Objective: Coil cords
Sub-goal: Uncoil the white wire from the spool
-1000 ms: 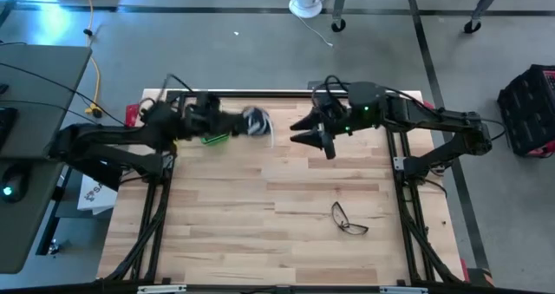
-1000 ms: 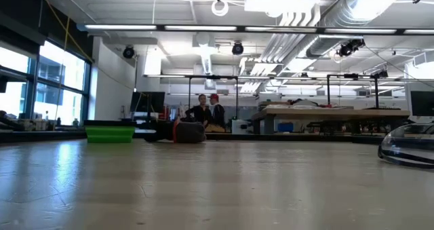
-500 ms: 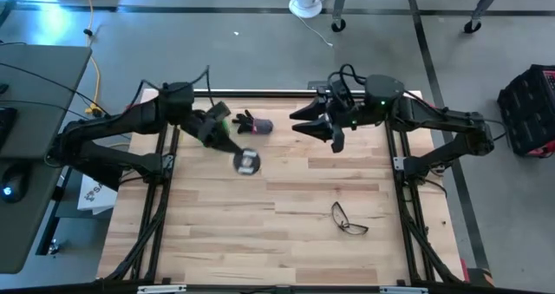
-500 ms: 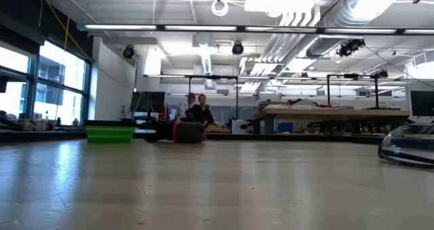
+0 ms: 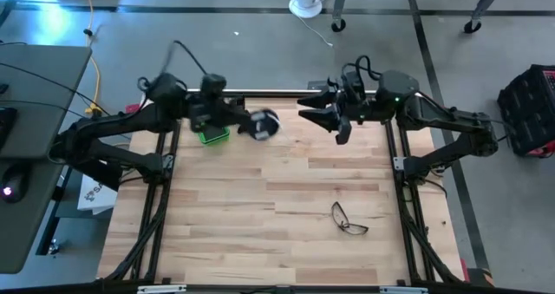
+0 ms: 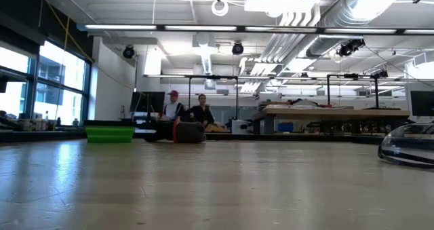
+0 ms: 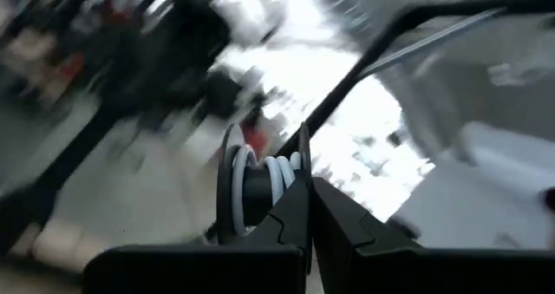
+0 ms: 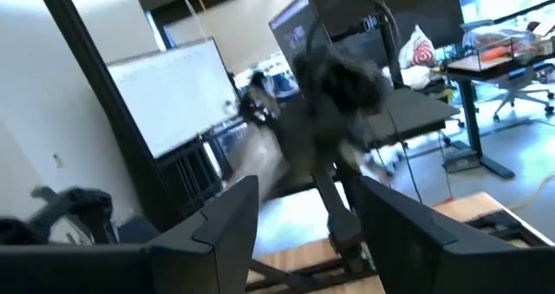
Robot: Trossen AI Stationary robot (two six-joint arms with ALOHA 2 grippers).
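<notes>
No readable brand, label or writing anywhere; the reel's white mark is too blurred to make out.

Left tool [image 5: 245, 120] at far left-centre of the table [image 5: 286, 225], raised, fingers together and clamped on the reel [image 5: 263, 125]. In the left wrist view the reel [image 7: 247, 190] sits edge-on between the fingers [image 7: 290, 212], with loops of white cord [image 7: 279, 173] wound around its hub. A green bin [image 5: 212, 135] shows on the table beneath the left arm just behind the tool.

Right tool [image 5: 321, 116] at the far edge of the table, right of centre, pointing left toward the reel, near it but not touching. Its fingers stand apart, nothing between them; the right wrist view shows the two fingers [image 8: 227, 216] spread, with the left arm as a dark blur beyond.

Eyeglasses [image 5: 349, 218] lie on the table, near side, right of centre, well apart from both tools. In the low view they show at the right edge [image 6: 409, 145].

Yellow cable [image 5: 94, 77] runs on the floor left of the table. Black case [image 5: 531, 112] on the floor at far right. White post base [image 5: 305, 1] on the floor beyond the table.

Low view: two people [image 6: 186, 112] sit in the room behind the table, and a dark glove lies on it; a green bin [image 6: 109, 132] is to their left.
</notes>
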